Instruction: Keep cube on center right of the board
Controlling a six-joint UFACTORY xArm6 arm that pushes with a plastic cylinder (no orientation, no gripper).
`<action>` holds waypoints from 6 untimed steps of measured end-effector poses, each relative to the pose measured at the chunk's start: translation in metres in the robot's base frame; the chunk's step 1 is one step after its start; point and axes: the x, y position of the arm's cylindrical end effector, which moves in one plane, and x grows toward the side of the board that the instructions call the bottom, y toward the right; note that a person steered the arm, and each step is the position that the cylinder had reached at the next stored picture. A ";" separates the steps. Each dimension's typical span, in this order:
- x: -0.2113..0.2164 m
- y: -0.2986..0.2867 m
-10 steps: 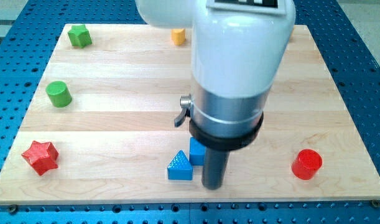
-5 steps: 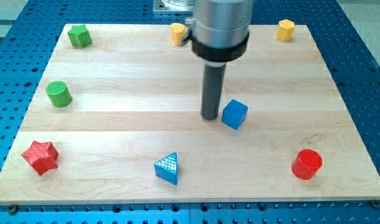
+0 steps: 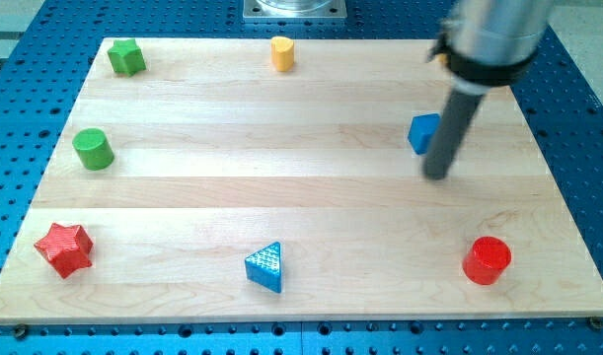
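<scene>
The blue cube [image 3: 422, 132] lies on the right part of the wooden board [image 3: 232, 187], a little above mid-height. My tip [image 3: 436, 175] stands just below and to the right of the cube, and the rod covers the cube's right edge. I cannot tell whether the rod touches the cube.
A blue triangle [image 3: 265, 267] lies at the bottom centre, a red cylinder [image 3: 487, 260] at the bottom right, a red star [image 3: 63, 248] at the bottom left. A green cylinder [image 3: 92, 149] and a green star [image 3: 126, 56] are at the left, a yellow block [image 3: 282, 52] at the top centre.
The blue cube has moved from the bottom centre up and to the right of the board. My tip has moved right with it. The blue triangle has shifted a little to the left.
</scene>
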 end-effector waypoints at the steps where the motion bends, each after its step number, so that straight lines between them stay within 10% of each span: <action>1: -0.029 -0.058; 6: -0.057 0.065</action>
